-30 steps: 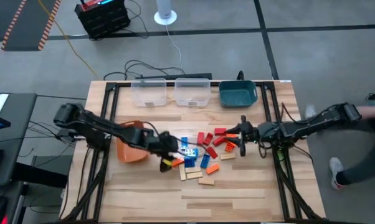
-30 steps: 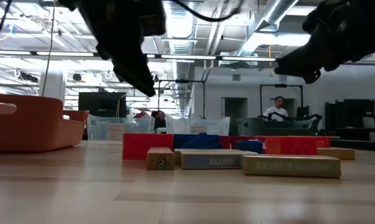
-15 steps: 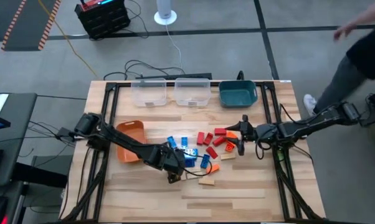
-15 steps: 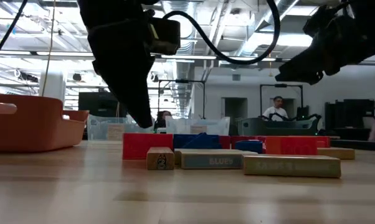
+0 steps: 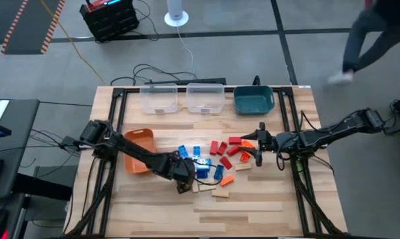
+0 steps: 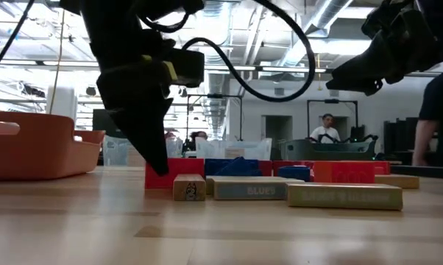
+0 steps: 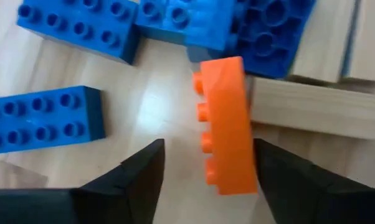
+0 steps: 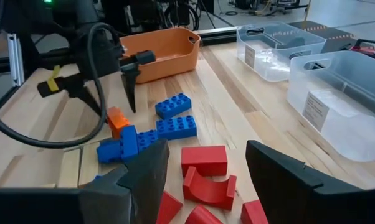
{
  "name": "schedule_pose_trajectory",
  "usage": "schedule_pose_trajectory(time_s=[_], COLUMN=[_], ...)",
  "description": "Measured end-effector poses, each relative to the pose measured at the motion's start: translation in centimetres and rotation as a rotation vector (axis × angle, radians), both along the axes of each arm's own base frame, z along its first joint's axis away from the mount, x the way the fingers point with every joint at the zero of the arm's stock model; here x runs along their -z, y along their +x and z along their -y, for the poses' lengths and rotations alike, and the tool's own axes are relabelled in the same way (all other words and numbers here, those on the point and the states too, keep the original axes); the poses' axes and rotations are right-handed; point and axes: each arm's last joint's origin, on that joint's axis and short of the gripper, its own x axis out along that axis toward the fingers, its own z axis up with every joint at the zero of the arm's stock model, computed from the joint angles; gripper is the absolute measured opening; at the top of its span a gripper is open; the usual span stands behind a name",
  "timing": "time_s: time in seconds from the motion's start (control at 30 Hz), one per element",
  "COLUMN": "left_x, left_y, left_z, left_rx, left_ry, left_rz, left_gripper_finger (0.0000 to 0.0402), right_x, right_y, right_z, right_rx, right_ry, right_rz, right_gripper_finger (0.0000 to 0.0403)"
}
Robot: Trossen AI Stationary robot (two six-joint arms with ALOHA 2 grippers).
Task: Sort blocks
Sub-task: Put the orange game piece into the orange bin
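The blocks lie in a loose heap mid-table: blue bricks [image 5: 199, 162], red pieces [image 5: 221, 147] and tan wood pieces [image 5: 220, 192]. My left gripper [image 5: 182, 185] is open and points steeply down at the heap's near left corner. An orange brick [image 7: 228, 124] lies on its side on the table between its fingers, its back against a tan wood piece [image 7: 312, 106]. My right gripper [image 5: 258, 151] hangs open above the table at the heap's right side, over the red pieces [image 8: 204, 160], with nothing between its fingers. My left gripper stands astride the orange brick from above, the fingers along its long sides. One finger [image 7: 281, 180] is very close to the brick's smooth back. The other finger [image 7: 134, 180] is clear of the studded side. Whether either finger touches the brick, I cannot tell.
An orange bin [image 5: 139, 153] stands left of the heap, under my left arm. Two clear bins [image 5: 158, 99] [image 5: 205, 98] and a teal bin [image 5: 254, 99] line the far edge. Bare wood runs along the near edge. A person walks beyond the table's right side.
My left gripper has come down to the table and a little toward the near edge, tipping more steeply downward, and now stands at the heap's near left corner. My right gripper has kept its place. The person beyond the right side has moved away.
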Motion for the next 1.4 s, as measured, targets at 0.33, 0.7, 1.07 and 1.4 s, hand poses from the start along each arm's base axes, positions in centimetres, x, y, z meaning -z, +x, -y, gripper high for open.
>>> schedule_pose_trajectory(time_s=[0.33, 0.7, 1.07, 1.4], left_x=[0.0, -5.2, -8.9, -3.0], left_y=[0.0, -4.1, -13.0, -16.8], left_z=[-0.1, -1.7, -4.7, -5.1], left_rx=[0.032, -0.076, -0.378, -0.436], left_ry=[0.014, 0.061, 0.145, -0.032], left_rz=[-0.012, -0.071, -0.337, -0.580], left_gripper_finger=[0.0079, 0.0086, 0.0086, 0.0108], right_x=[0.0, 0.0, 0.0, 0.0], right_y=[0.0, 0.0, 0.0, 0.0], right_z=[0.0, 0.0, 0.0, 0.0], right_rx=[0.000, 0.002, 0.004, 0.004], right_ry=[0.002, 0.010, 0.019, 0.019], right_rz=[0.000, 0.002, 0.003, 0.004], right_gripper_finger=[0.0250, 0.0250, 0.0249, 0.0249])
